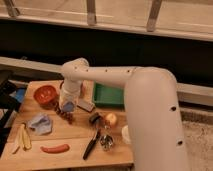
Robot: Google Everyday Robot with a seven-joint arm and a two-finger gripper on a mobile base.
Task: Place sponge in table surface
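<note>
My gripper point(68, 104) hangs from the white arm over the left middle of the table surface point(75, 135), a light-brown wooden plank top. It is shut on the sponge point(67, 106), a small light-blue block showing at its tips well above the wood. The red bowl point(45, 93) is immediately to the left of the gripper. A grey block point(85, 105) lies just to its right.
A green tray point(107, 95) sits at the back right of the table. In front lie dark round bits point(65, 115), a grey-blue cloth point(40, 123), a banana point(23, 137), a red sausage-like item point(55, 148), a black-handled tool point(92, 145), an apple point(111, 119) and a white cup point(125, 134).
</note>
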